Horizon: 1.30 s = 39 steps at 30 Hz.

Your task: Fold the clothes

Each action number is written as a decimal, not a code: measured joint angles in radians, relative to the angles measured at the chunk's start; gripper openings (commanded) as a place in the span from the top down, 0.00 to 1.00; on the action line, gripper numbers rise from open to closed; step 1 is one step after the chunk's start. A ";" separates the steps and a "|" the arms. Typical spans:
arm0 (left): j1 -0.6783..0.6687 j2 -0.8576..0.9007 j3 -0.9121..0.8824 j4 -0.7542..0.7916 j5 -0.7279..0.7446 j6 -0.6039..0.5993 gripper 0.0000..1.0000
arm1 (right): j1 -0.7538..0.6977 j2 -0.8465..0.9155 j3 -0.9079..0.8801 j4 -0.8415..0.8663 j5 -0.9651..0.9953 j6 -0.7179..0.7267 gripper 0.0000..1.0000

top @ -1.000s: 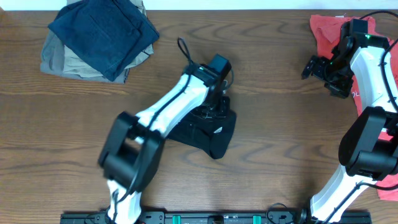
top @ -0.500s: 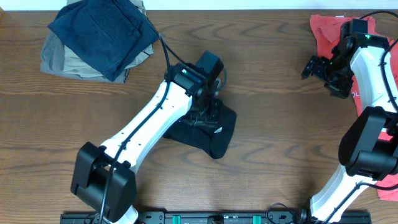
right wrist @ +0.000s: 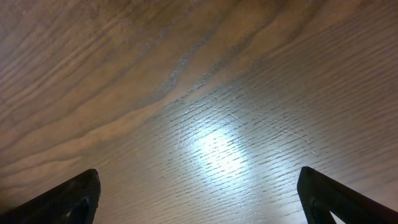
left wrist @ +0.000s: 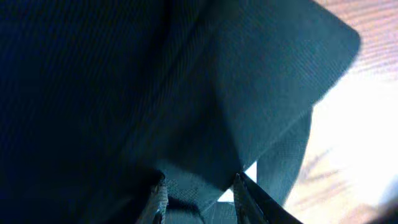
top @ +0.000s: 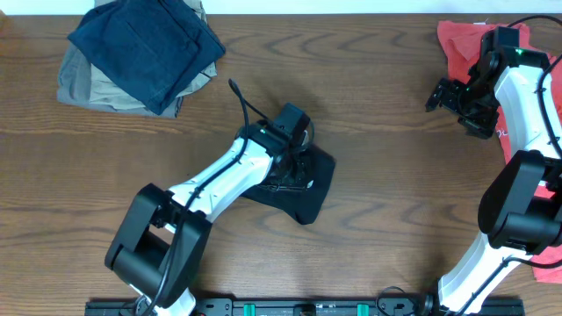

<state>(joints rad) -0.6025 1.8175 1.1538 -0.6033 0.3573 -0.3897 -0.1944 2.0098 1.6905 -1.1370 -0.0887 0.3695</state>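
A black garment (top: 306, 191) lies bunched at the table's middle. My left gripper (top: 294, 158) is pressed down onto its upper part. In the left wrist view the dark cloth (left wrist: 124, 93) fills the frame, and the narrowed jaws (left wrist: 200, 190) press on it without gripping it. My right gripper (top: 442, 95) is open and empty, hovering over bare wood (right wrist: 205, 124) at the far right, just left of a red garment (top: 458, 44).
A stack of folded clothes (top: 140, 53), navy on top of khaki, sits at the back left. More red cloth (top: 551, 254) shows at the right edge. The table's front rail (top: 307, 307) runs along the bottom.
My left arm has shifted and its wrist has come slightly down and left over the black garment. The garment keeps its shape. The right arm has not moved.
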 measured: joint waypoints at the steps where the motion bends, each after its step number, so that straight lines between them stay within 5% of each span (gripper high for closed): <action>1: 0.000 0.005 -0.008 0.018 0.003 -0.003 0.63 | 0.000 0.000 0.000 0.000 0.000 0.000 0.01; 14: 0.004 0.007 0.008 0.008 0.113 -0.006 0.62 | 0.000 0.000 0.000 0.000 0.000 0.000 0.01; 16: 0.004 -0.016 0.028 -0.025 0.131 -0.002 0.55 | 0.000 0.000 0.000 0.000 0.000 0.000 0.01; 20: 0.027 -0.127 0.071 -0.047 0.154 0.032 0.21 | 0.000 0.000 0.000 0.000 0.000 0.000 0.01; 25: 0.180 -0.269 0.107 -0.107 0.160 0.061 0.01 | 0.000 0.000 0.000 0.000 0.000 0.000 0.01; 32: 0.505 -0.230 0.110 -0.238 0.124 0.174 0.02 | 0.000 0.000 0.000 0.000 0.000 0.000 0.01; 39: 0.628 -0.059 0.108 -0.282 0.254 0.376 0.02 | 0.000 0.000 0.000 0.000 0.000 0.000 0.01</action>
<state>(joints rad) 0.0257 1.7588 1.2621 -0.8856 0.6113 -0.0139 -0.1944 2.0098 1.6905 -1.1370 -0.0883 0.3695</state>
